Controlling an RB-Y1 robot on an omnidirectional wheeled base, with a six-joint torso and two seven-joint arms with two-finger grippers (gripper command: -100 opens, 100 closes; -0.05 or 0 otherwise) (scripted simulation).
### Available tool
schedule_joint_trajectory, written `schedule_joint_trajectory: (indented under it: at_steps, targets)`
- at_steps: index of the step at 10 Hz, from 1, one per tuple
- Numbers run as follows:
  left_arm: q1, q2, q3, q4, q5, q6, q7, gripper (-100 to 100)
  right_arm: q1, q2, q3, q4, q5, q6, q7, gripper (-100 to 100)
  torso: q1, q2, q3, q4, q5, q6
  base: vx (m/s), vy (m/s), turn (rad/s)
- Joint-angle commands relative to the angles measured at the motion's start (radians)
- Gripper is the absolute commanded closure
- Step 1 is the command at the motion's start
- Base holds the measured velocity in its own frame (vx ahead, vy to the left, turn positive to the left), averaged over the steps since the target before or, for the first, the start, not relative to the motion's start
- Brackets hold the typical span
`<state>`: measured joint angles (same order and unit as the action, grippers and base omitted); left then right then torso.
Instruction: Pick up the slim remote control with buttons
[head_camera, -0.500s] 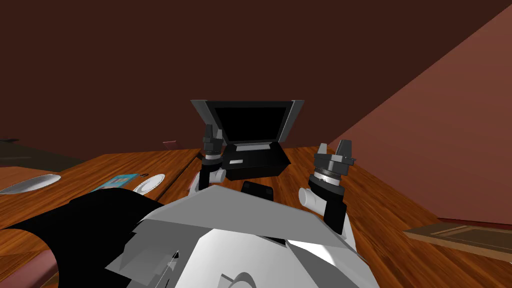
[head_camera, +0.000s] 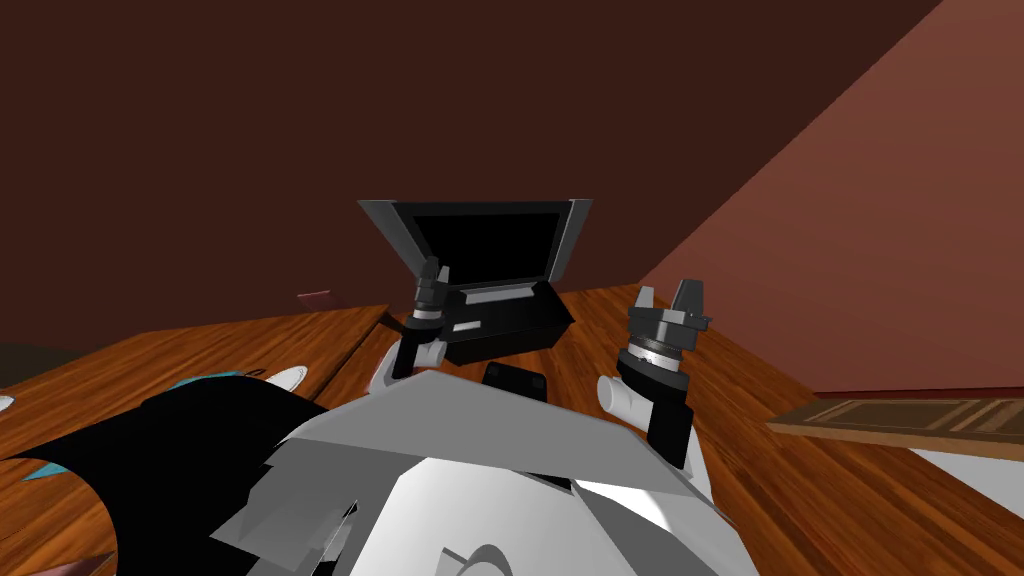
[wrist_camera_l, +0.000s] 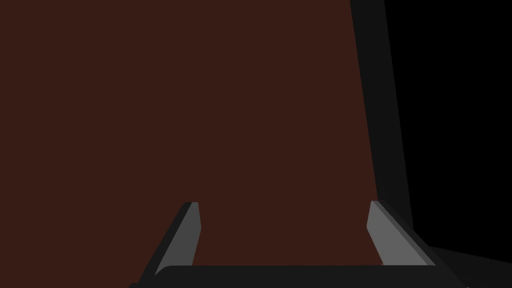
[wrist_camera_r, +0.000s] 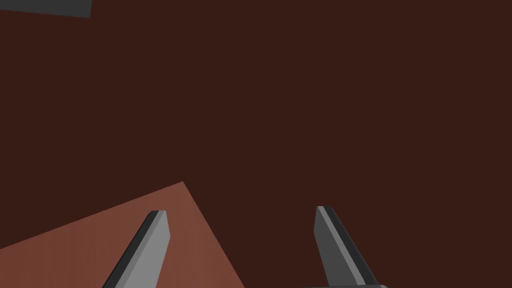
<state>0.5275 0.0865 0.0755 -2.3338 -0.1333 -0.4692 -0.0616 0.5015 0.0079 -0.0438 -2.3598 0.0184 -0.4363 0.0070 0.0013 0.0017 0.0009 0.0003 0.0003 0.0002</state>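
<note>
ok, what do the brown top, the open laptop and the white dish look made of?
Top: wood with a slightly glossy orange-brown finish. Grain streaks and a plank seam show.
Laptop: flat matte black with a grey lid rim. It could be plastic or metal; the look leaves it open.
Dish: plain smooth white, possibly ceramic, with no texture to confirm.

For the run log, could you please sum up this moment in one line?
left gripper: open, by laptop | right gripper: open, above table | held: nothing | phase: pre-grasp
</note>
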Motion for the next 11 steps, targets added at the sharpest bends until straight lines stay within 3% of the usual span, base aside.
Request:
schedule_joint_trajectory:
  at_steps: [1, 3, 6, 11]
  targets:
    - [0.001, 0.037, 0.034, 0.047, 0.005, 0.028, 0.008, -100, 0.0, 0.0, 0.0, 0.0, 0.0, 0.0, 0.0, 0, 0.0, 0.0, 0.0, 0.0, 0.0, 0.0, -0.035, 0.008, -0.219]
    - [0.011, 0.073, 0.063, 0.098, 0.01, 0.082, 0.014, -100, 0.0, 0.0, 0.0, 0.0, 0.0, 0.0, 0.0, 0, 0.0, 0.001, 0.001, 0.0, 0.0, 0.0, -0.045, 0.011, -0.307]
    - [0.015, 0.09, 0.077, 0.129, 0.016, 0.113, 0.018, -100, 0.0, 0.0, 0.0, 0.0, 0.0, 0.0, 0.0, 0, -0.001, 0.0, 0.0, 0.0, 0.0, 0.0, -0.027, 0.004, -0.156]
    - [0.032, 0.159, 0.125, 0.276, 0.066, 0.248, 0.047, -100, 0.0, 0.0, 0.0, 0.0, 0.0, 0.0, 0.0, 0, 0.001, 0.0, 0.0, 0.0, 0.0, -0.001, -0.03, 0.014, -0.264]
